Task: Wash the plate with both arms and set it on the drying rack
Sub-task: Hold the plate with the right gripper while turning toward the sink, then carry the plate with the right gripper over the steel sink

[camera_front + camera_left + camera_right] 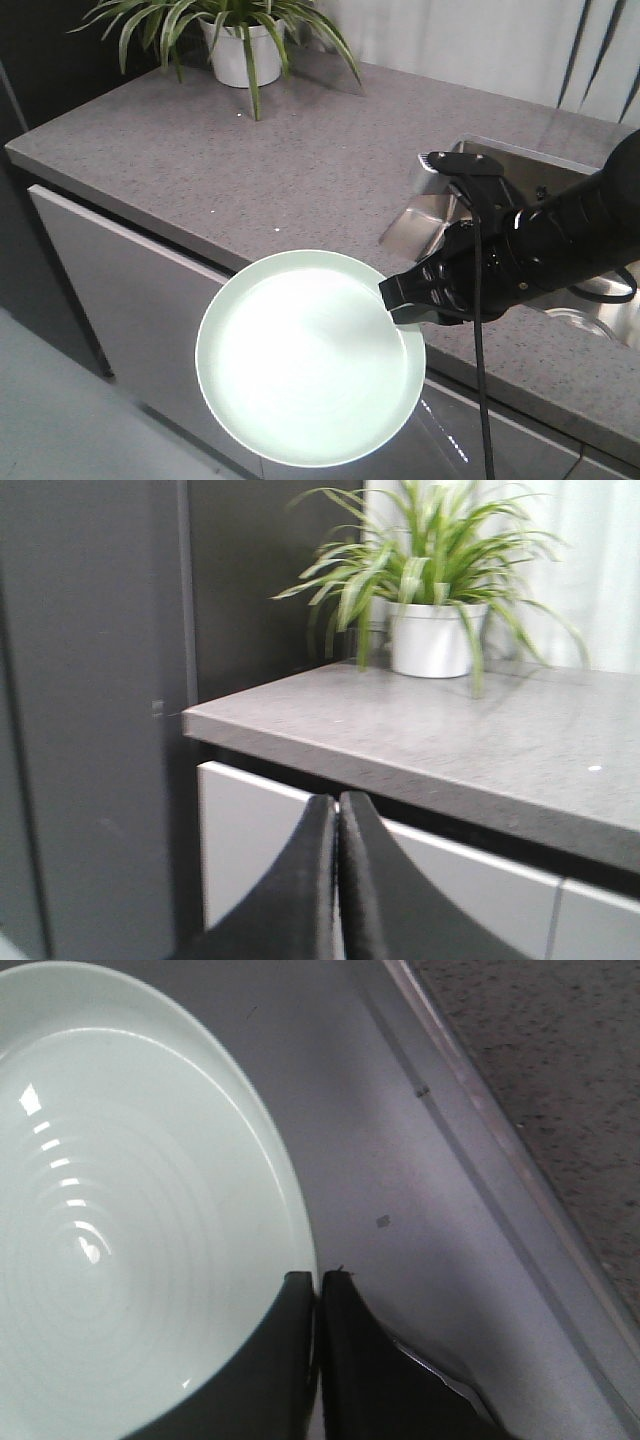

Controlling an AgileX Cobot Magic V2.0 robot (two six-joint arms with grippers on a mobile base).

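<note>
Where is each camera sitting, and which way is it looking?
Front view: high up, looking down on the grey counter, sink and plate; the right arm and right tool show.
Left wrist view: on the left wrist, looking along the shut, empty left tool toward the counter edge and potted plant.
Right wrist view: on the right wrist, looking along the right tool pinching the plate's rim.
Shared: front and right wrist see the plate; front and left wrist see the plant.
</note>
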